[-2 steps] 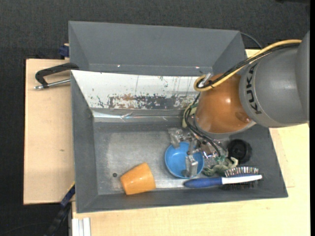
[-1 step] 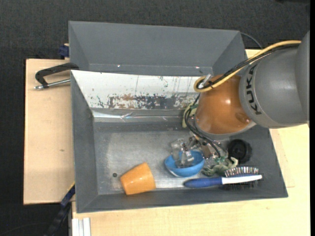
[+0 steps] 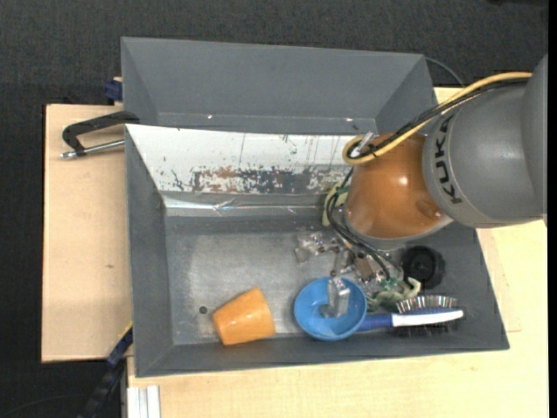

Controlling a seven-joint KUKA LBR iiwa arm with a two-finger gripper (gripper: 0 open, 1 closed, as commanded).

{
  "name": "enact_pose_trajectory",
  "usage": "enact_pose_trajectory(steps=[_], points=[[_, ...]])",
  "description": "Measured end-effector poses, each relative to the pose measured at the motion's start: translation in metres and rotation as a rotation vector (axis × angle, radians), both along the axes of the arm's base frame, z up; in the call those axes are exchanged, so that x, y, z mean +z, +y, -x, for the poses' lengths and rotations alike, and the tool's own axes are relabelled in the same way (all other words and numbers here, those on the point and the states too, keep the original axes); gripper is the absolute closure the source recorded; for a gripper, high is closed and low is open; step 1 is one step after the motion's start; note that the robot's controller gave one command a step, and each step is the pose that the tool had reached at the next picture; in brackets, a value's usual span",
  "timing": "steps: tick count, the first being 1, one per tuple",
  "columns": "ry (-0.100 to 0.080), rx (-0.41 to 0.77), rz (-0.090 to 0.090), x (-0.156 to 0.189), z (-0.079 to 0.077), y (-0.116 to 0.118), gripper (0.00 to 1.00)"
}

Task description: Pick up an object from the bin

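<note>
Blue bowl sits on the bin's floor near the front wall. My end effector is down at it; I cannot tell whether it is spread or pinching. By my reading, nothing is lifted yet. An orange cup lies near on the bowl's left, and a blue-handled brush crowds its right side.
</note>
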State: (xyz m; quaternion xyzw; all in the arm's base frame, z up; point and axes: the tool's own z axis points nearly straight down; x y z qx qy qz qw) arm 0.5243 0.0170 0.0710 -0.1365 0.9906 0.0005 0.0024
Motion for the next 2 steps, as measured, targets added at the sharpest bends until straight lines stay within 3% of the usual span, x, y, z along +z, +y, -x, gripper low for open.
enact_pose_trajectory(steps=[1, 2], points=[[0.001, 0.0, 0.0, 0.0, 0.0, 0.0, 1.0], [-0.012, -0.022, 0.004, 0.172, -0.029, -0.075, 1.0]])
